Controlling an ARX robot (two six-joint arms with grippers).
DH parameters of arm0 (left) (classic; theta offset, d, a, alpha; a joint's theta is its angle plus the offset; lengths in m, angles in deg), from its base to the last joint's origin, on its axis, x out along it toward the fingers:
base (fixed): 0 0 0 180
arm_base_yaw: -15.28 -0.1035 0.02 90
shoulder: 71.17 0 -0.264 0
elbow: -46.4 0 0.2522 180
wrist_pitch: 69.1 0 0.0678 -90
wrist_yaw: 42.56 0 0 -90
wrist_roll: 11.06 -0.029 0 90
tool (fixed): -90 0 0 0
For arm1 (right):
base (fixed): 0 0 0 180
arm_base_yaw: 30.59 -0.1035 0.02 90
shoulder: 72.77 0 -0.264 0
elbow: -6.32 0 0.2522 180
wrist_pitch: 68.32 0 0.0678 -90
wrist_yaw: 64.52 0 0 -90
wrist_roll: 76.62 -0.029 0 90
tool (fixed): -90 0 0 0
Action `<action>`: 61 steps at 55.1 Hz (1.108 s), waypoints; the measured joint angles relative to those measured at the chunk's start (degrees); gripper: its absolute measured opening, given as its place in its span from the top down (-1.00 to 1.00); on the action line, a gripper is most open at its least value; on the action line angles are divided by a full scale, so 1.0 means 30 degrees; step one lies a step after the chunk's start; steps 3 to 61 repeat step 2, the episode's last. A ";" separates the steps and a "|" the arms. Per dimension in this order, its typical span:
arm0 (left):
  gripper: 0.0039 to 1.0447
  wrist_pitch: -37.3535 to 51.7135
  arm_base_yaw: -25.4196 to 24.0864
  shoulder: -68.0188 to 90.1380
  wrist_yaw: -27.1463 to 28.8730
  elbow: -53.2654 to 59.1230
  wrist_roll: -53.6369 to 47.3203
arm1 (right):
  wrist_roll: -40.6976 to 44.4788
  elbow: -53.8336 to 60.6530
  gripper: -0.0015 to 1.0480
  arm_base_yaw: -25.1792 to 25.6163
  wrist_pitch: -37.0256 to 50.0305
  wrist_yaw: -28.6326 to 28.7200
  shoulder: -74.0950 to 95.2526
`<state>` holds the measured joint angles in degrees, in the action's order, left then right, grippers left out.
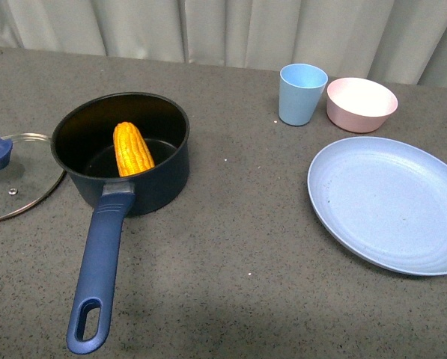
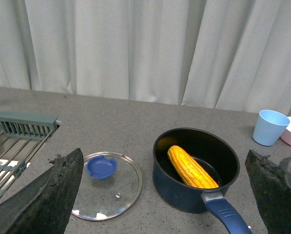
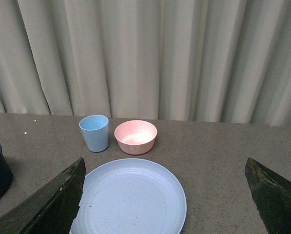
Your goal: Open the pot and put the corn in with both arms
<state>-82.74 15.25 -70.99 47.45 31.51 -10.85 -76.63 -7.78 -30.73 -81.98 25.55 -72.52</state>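
Corn (image 1: 132, 149) leaning inside open pot (image 1: 126, 161); lid (image 1: 17, 176) flat on tabletop (image 1: 230, 247) beside pot, toward left edge. Both grippers' fingers (image 2: 43, 195) (image 3: 48, 202) spread wide, empty.

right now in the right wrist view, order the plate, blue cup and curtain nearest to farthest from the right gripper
1. Blue plate, between the open fingers.
2. Light blue cup, behind the plate, beside the pink bowl.
3. Curtain, at the back.
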 joint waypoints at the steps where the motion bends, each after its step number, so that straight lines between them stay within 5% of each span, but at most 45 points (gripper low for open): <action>1: -0.88 0.0000 0.0000 0.0000 0.0000 0.0000 0.0000 | 0.0000 0.0000 -0.82 0.0000 0.0000 0.0000 0.0000; 61: -0.88 0.0000 0.0000 0.0000 0.0000 0.0000 -0.0007 | 0.0000 0.0000 -0.82 0.0000 0.0000 0.0000 0.0000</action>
